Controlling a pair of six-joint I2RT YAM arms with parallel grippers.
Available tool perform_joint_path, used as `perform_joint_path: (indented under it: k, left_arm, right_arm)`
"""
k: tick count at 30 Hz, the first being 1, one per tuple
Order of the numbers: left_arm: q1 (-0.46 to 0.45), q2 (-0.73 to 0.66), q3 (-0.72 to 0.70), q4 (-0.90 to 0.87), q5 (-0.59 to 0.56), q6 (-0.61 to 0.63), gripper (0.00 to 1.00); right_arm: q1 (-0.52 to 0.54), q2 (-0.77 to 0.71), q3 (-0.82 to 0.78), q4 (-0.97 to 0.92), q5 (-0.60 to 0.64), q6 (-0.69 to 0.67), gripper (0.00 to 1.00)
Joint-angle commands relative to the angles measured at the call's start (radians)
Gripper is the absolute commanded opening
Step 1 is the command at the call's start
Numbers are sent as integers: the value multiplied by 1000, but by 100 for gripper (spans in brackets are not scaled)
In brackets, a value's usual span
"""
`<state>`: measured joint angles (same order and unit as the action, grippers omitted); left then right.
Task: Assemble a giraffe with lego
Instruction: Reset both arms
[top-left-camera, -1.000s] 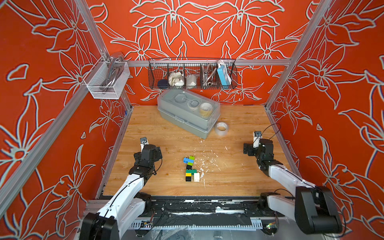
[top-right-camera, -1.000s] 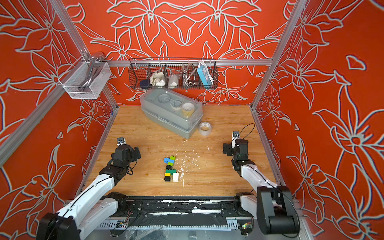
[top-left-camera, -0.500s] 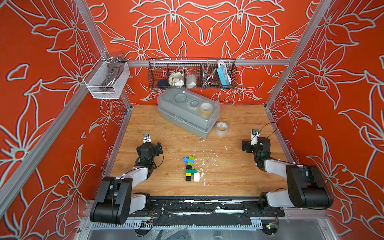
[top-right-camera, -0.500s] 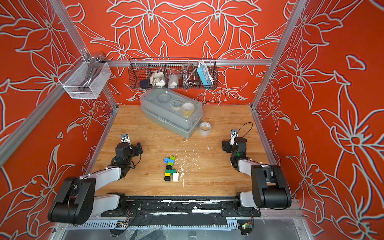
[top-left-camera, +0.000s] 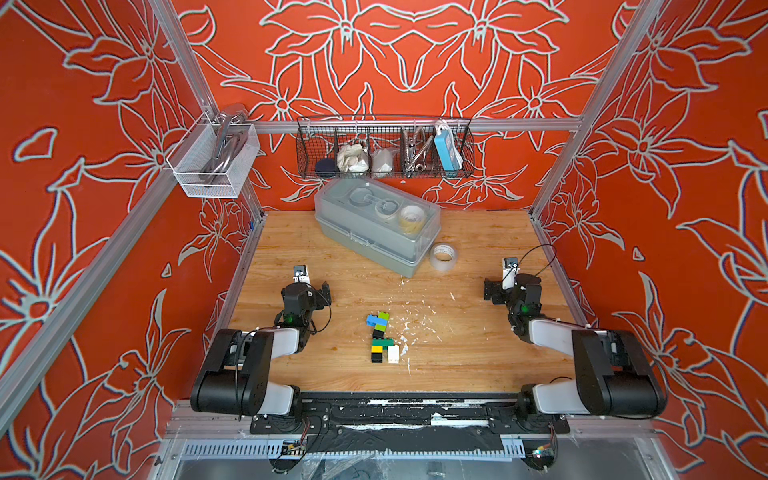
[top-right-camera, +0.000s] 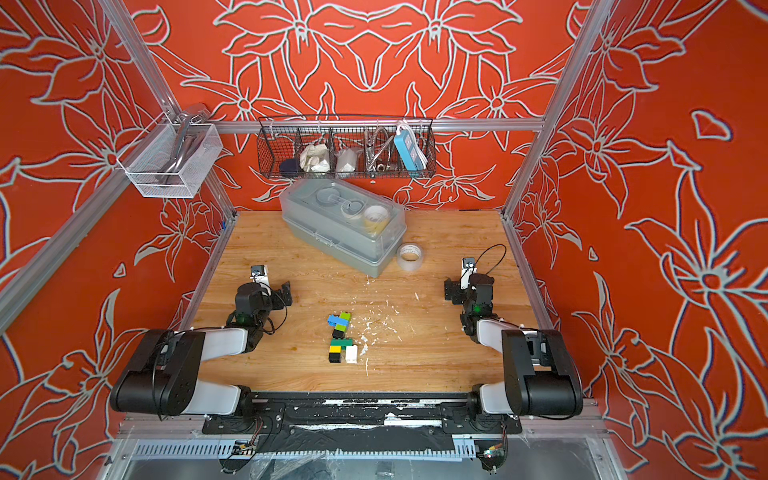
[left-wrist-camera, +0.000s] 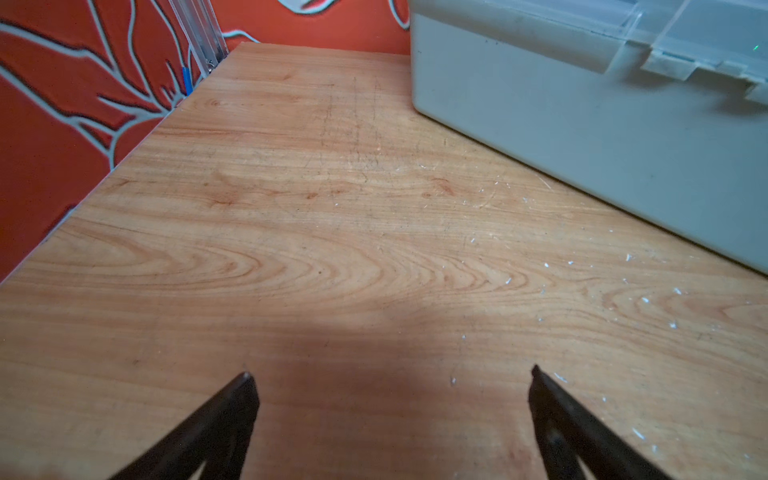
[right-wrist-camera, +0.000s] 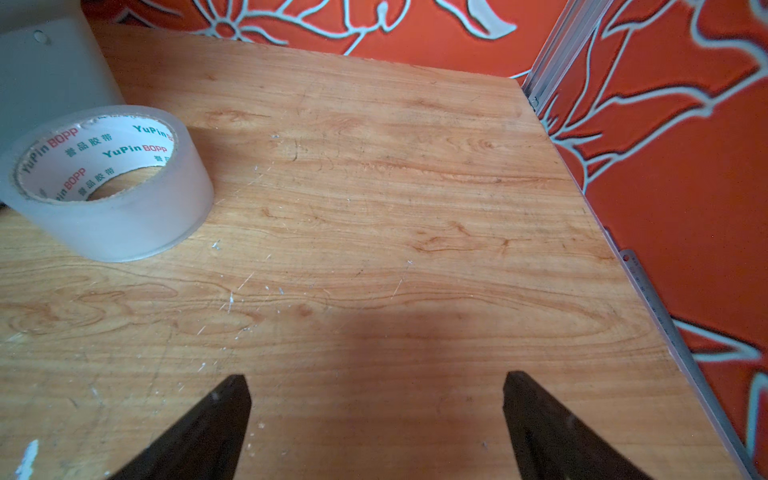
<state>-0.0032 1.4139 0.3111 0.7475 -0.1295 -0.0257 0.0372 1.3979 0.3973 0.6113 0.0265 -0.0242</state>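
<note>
The giraffe (top-left-camera: 382, 337) (top-right-camera: 341, 337) lies flat on the wooden table, front centre in both top views. Its blue-lime head points toward the back, and its black-yellow leg and white leg (top-left-camera: 393, 353) point toward the front rail. No loose lego shows apart from it. My left gripper (top-left-camera: 306, 289) (top-right-camera: 266, 291) rests low, well to the left of the giraffe, open and empty. My right gripper (top-left-camera: 511, 289) (top-right-camera: 468, 289) sits far to its right, also open and empty. In the wrist views, each gripper (left-wrist-camera: 390, 374) (right-wrist-camera: 374, 378) frames only bare wood.
A grey lidded box (top-left-camera: 376, 226) (left-wrist-camera: 582, 124) stands at the back centre, with a clear tape roll (top-left-camera: 443, 257) (right-wrist-camera: 104, 183) beside it. A black wire basket (top-left-camera: 384, 149) and a white mesh basket (top-left-camera: 212, 162) hang on the walls. White flecks dot the wood near the giraffe.
Both arms have come down a little over the table, with the grippers now low near the table's sides. The giraffe has not moved and both grippers stayed open.
</note>
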Motion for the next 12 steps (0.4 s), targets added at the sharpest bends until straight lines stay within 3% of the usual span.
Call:
perform_joint_path:
  k: [1,12]
  left_arm:
    - [7,-6,-2,27,13,7,100]
    - [7,-7,-2,27,13,7,100]
  right_arm:
    - [-5,-8,8,23,21,3,100]
    - [-7,-7,11,18,19,5,100]
